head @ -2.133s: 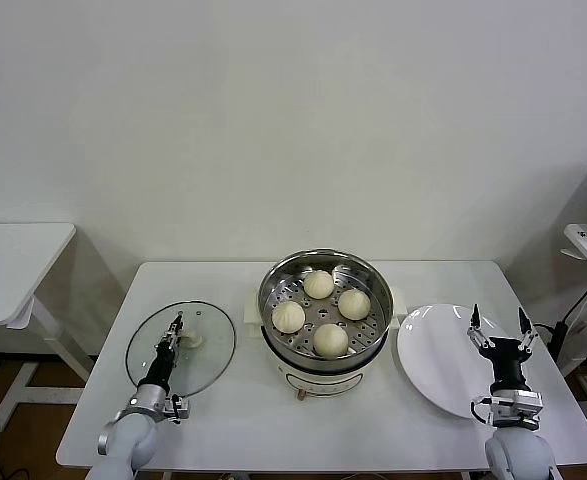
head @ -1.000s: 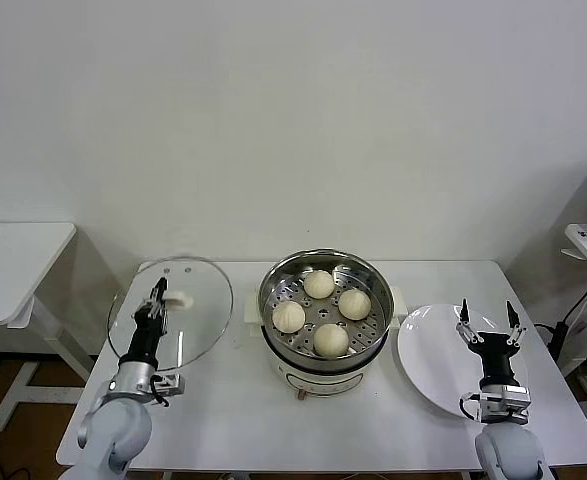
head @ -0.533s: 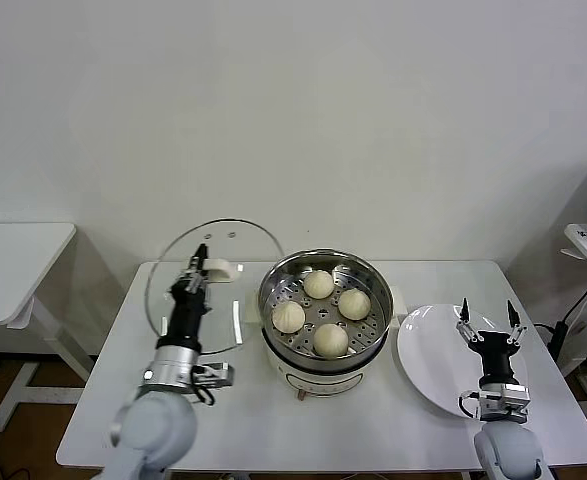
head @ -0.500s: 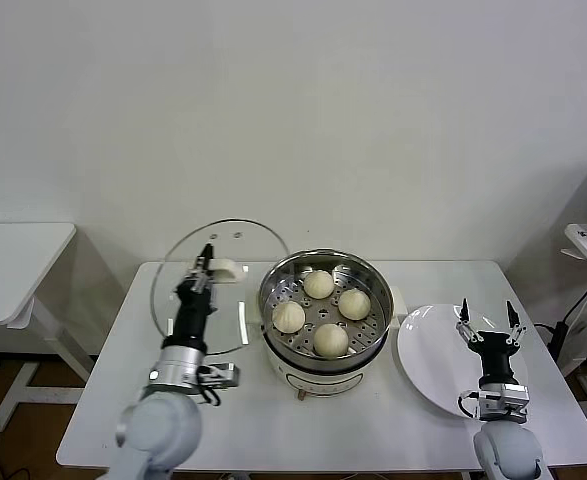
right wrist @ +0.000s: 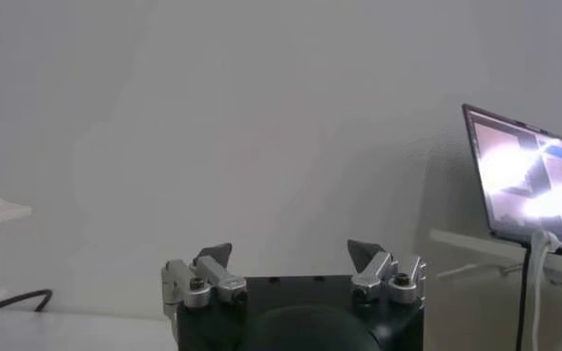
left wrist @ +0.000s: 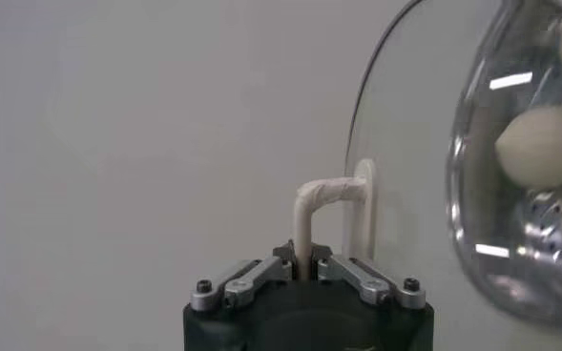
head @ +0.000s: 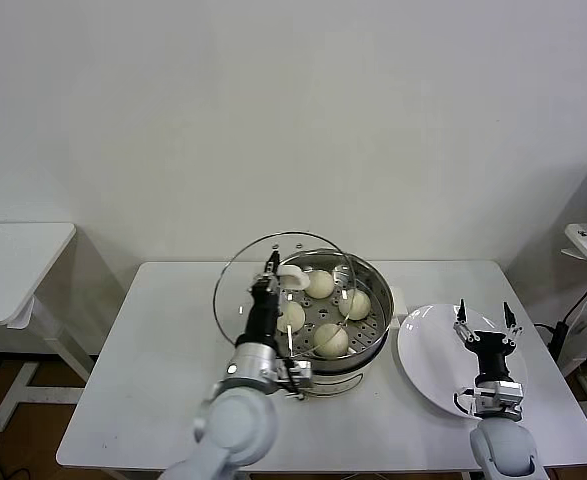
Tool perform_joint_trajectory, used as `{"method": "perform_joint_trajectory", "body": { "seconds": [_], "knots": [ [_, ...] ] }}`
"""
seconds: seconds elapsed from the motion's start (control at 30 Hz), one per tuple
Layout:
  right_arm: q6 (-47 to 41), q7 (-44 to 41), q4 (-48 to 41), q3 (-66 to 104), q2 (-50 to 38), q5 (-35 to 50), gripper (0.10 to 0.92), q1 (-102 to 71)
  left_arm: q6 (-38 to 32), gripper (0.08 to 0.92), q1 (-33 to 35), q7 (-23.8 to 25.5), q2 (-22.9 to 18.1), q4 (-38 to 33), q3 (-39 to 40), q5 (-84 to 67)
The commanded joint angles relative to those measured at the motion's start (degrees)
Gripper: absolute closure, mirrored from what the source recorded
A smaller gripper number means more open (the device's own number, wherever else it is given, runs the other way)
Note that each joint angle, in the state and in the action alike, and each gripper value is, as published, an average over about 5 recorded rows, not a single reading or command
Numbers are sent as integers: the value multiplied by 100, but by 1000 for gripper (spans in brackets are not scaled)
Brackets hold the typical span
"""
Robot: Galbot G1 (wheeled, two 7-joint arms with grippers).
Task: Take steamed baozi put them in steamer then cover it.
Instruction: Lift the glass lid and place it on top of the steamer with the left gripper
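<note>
White plastic, the arched handle (left wrist: 323,205) of the cover (head: 285,290) is pinched between the pressed-together fingers of the left hand (head: 270,272), which holds the glass disc up on edge, tilted, over the near-left rim of the steamer (head: 372,310). Through the wrist view the clear pane stands nearly upright beside the hand, with the pot's contents showing behind it. The cover's metal rim overlaps the steamer's left half as seen from the head view; whether it touches the pot cannot be told. Inside the steamer, four steamed baozi (head: 354,303) sit on the perforated tray, well spaced in a ring, most of them seen through the glass. The steamer stands on its white base at the middle of the table (head: 163,380). To the steamer's right lies a white plate (head: 433,360), and above the plate's near edge the right hand (head: 484,320) points forward, fingers spread wide and holding nothing.
</note>
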Motion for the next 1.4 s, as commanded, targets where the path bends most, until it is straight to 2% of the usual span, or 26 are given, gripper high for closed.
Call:
{"method": "perform_joint_trajectory", "body": {
  "seconds": [0.03,0.53,1.03,1.4],
  "knots": [
    [16,-10,-171,8,49,-31,203,60,579,802,-638,545,-600,713,834,696],
    [22,-5,-295,59,92,-63,203,126,682,802,-847,610,-1036,1530,886,1072],
    [28,-3,-357,86,89,-77,203,151,644,802,-876,594,-1272,1905,870,1223],
    [33,-3,-378,73,113,-99,203,184,584,802,-864,586,-1301,2073,816,1348]
  ]
}}
